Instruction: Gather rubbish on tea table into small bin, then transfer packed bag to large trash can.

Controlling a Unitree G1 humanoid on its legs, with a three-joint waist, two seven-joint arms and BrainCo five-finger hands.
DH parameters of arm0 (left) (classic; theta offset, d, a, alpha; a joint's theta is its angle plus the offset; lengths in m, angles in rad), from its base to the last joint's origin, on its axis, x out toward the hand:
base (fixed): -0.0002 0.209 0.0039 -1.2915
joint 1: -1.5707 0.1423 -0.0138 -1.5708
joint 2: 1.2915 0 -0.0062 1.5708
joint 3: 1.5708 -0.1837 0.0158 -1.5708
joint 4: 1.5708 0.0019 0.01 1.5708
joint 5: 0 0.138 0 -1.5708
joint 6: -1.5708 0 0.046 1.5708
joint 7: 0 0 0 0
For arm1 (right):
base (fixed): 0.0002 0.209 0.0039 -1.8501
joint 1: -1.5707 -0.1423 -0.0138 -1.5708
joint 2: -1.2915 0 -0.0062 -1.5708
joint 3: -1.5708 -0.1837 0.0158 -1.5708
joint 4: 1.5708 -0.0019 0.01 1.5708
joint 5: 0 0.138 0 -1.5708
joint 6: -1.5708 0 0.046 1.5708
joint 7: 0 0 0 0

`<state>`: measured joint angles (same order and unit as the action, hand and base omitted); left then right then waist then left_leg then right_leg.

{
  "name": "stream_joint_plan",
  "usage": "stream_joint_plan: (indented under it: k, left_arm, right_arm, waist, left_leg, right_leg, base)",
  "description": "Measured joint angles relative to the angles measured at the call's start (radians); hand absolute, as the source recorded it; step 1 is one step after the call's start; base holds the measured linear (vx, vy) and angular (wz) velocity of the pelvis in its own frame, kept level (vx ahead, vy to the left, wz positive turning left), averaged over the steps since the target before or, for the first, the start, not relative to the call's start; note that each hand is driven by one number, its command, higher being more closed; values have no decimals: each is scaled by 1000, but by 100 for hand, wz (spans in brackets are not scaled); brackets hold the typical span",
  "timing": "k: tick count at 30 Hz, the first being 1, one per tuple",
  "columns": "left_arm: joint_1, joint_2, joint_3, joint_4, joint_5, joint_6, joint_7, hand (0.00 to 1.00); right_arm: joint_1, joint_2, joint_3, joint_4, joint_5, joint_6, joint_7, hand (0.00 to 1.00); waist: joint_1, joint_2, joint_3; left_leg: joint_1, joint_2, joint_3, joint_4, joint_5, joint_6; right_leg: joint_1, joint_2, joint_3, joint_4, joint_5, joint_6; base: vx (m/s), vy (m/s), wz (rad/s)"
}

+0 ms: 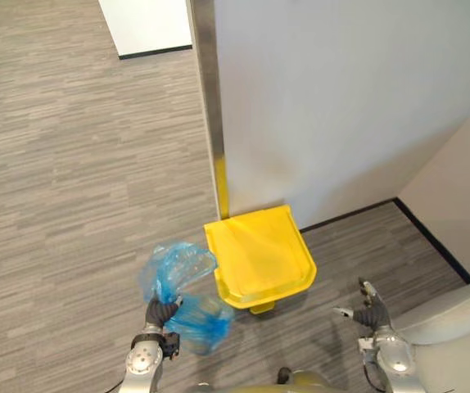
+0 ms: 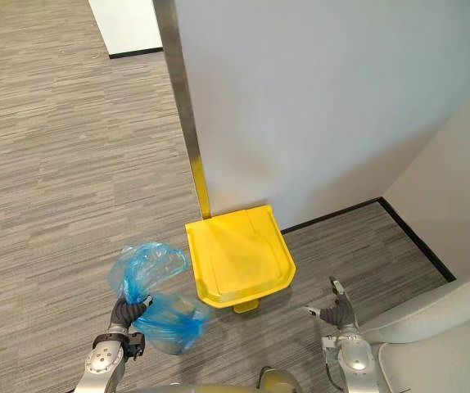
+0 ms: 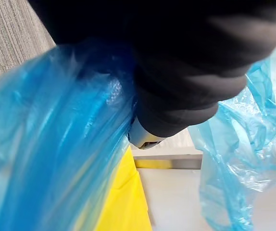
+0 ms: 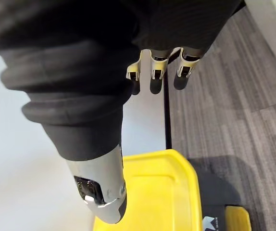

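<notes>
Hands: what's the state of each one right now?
Left hand: closed, holding the blue bag.
Right hand: open, holding nothing.

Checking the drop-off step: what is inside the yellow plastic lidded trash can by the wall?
The yellow plastic trash can is closed on top, so its inside is hidden. The translucent blue plastic bag hangs beside it, clutched in the left robot hand.

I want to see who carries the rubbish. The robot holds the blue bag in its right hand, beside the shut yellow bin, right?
No, the blue bag is in the left hand, fingers curled round it, as the left eye view shows. The right hand is open and empty. The yellow bin beside it is shut.
</notes>
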<state>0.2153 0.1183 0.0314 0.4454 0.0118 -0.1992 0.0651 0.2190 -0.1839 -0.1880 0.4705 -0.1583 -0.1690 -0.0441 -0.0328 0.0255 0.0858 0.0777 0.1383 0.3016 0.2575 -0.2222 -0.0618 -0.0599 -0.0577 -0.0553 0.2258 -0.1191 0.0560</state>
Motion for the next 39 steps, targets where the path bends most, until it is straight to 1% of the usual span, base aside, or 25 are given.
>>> stream_joint_plan:
  k: [2,3,4,5,7,9,13,16,18,20,22,23,24,25,26,27,28,30,31,32,34,36,37,38,39]
  left_arm:
    - [5,0,-1,14,0,0,-1,100]
    - [5,2,0,19,0,0,-2,100]
    - [3,-5,-5,20,0,-3,-3,100]
    - [3,-12,-6,18,0,-3,-3,100]
    - [1,-10,0,18,0,-3,1,100]
    - [-1,12,-2,18,0,-3,1,100]
    - [17,26,6,20,0,-1,2,100]
    - [26,24,13,20,-1,-1,3,100]
    - [25,15,17,16,-1,-1,3,100]
    - [29,11,16,-7,-1,-1,3,100]
    - [35,11,13,-33,-2,-1,4,100]
    - [39,12,13,-40,-2,0,5,100]
    - [43,16,14,-61,-3,1,6,100]
    - [43,14,13,-72,-6,2,10,100]
    - [36,13,9,-71,-6,9,12,100]
    - [17,25,-1,-71,-7,19,12,100]
    - [-7,35,-7,-70,-7,20,11,100]
    - [-53,42,-24,-64,-6,20,9,100]
    - [-84,33,-44,-59,-6,20,7,100]
    - [-106,15,-49,-44,-6,20,7,100]
    - [-133,-5,-54,-44,-6,18,7,100]
    - [-169,2,-62,-45,-6,15,8,100]
    - [-172,3,-62,-45,-6,15,8,100]
    - [-169,3,-66,-46,-6,15,8,100]
    - [-163,-1,-69,-45,-5,14,7,100]
  right_arm:
    - [8,1,-2,18,1,1,1,0]
    - [14,9,-4,21,2,3,0,0]
    - [16,12,-6,36,3,3,-1,0]
    - [17,6,-13,34,4,2,-1,0]
    - [8,18,-13,50,9,3,0,0]
    - [2,47,-13,56,10,3,0,0]
    - [-5,61,-12,56,10,3,0,0]
    - [-19,59,-12,55,10,3,-2,0]
    - [-26,54,-11,56,10,8,-7,0]
    - [-33,55,-1,55,10,22,-19,0]
    - [-37,59,3,47,10,25,-20,0]
    - [-37,61,4,34,10,27,-20,0]
    - [-40,72,1,-9,10,27,-23,0]
    - [-68,74,8,-28,10,24,-23,0]
    - [-85,75,9,-29,10,23,-23,0]
    - [-100,78,9,-30,10,23,-23,0]
    - [-105,80,12,-30,11,23,-26,0]
    - [-96,68,11,-31,12,23,-37,0]
    - [-82,53,9,-31,12,24,-42,0]
    - [-74,37,6,-29,12,27,-42,0]
    - [-71,13,-7,-41,13,29,-42,0]
    - [-30,10,-53,-82,33,31,-40,0]
    - [-13,12,-69,-85,35,33,-38,0]
    - [30,14,-105,-93,43,41,-38,0]
    - [50,15,-130,-92,53,49,-38,0]
  waist:
    - [-2,1,-3]
    - [-1,-20,6]
    - [-4,-22,-2]
    - [-9,0,-7]
    - [6,-2,-12]
    - [21,-26,-5]
    - [27,-50,-6]
    - [28,-41,1]
    - [31,-27,7]
    - [38,-28,12]
    - [48,-42,28]
    - [48,-48,32]
    - [46,-62,51]
    - [52,-68,82]
    - [51,-57,101]
    - [51,-64,121]
    - [53,-88,138]
    - [46,-109,149]
    - [41,-111,150]
    - [32,-94,157]
    - [33,-73,169]
    - [18,-57,171]
    - [17,-51,169]
    - [17,-37,151]
    - [13,-23,139]
  left_leg:
    - [-11,-6,-2,54,6,-9]
    - [-55,-24,-10,154,25,-6]
    - [-57,-37,-23,35,13,8]
    - [-59,-28,-32,-14,66,10]
    - [-53,-40,-38,-29,55,10]
    - [-56,-56,-40,-31,55,10]
    - [-79,-54,-51,-30,55,11]
    - [-86,-49,-50,-26,47,20]
    - [-111,-36,-52,8,12,29]
    - [-151,-26,-49,88,-37,23]
    - [-155,-13,-51,161,-91,29]
    - [-151,-15,-53,168,-100,33]
    - [-127,-26,-51,168,-115,44]
    - [-115,-14,-47,186,-124,61]
    - [-114,9,-48,210,-131,69]
    - [-109,34,-50,239,-148,61]
    - [-92,37,-53,252,-163,58]
    - [-80,35,-71,290,-199,41]
    - [-77,30,-99,329,-235,25]
    - [-68,34,-134,346,-255,15]
    - [-42,35,-180,325,-265,15]
    - [-24,27,-250,282,-270,-9]
    - [-10,30,-270,270,-272,-19]
    - [17,43,-314,250,-273,-52]
    - [19,57,-352,262,-269,-66]
  right_leg:
    - [31,-16,0,-33,26,0]
    - [55,-53,4,-43,32,2]
    - [65,-72,-2,-49,44,19]
    - [63,-60,-10,-50,48,22]
    - [53,-70,-1,-53,50,32]
    - [51,-86,0,-53,53,34]
    - [30,-83,-1,-54,49,40]
    - [19,-80,2,-57,37,53]
    - [-8,-70,5,-33,24,60]
    - [-57,-66,26,54,-33,64]
    - [-85,-69,31,150,-74,53]
    - [-84,-76,29,169,-83,55]
    - [-96,-98,20,246,-79,68]
    - [-183,-85,11,388,-82,62]
    - [-215,-63,4,399,-98,51]
    - [-250,-37,-6,374,-97,42]
    - [-283,-29,-23,317,-77,44]
    - [-300,-16,-35,161,2,51]
    - [-290,-15,-22,105,57,48]
    - [-276,-16,-21,131,81,50]
    - [-283,-15,-33,222,13,83]
    - [-322,-6,-8,374,-94,69]
    - [-322,3,0,412,-127,69]
    - [-313,19,-6,471,-176,59]
    - [-302,17,-50,487,-185,41]
  base:
    - [69,108,1]
    - [31,100,13]
    - [28,105,19]
    - [28,110,4]
    - [24,124,-7]
    - [-37,109,6]
    - [-81,3,4]
    - [-105,-51,-15]
    - [-141,-30,-16]
    - [-168,-23,-15]
    - [-113,-1,-6]
    - [-68,20,-4]
    - [-28,21,-19]
    - [-38,26,-31]
    - [-31,-7,-33]
    - [4,-43,-12]
    - [63,-67,2]
    - [131,-128,32]
    - [229,-194,66]
    - [226,-170,72]
    - [232,-160,55]
    - [325,-260,76]
    - [343,-251,93]
    - [390,-242,87]
    - [322,-192,79]
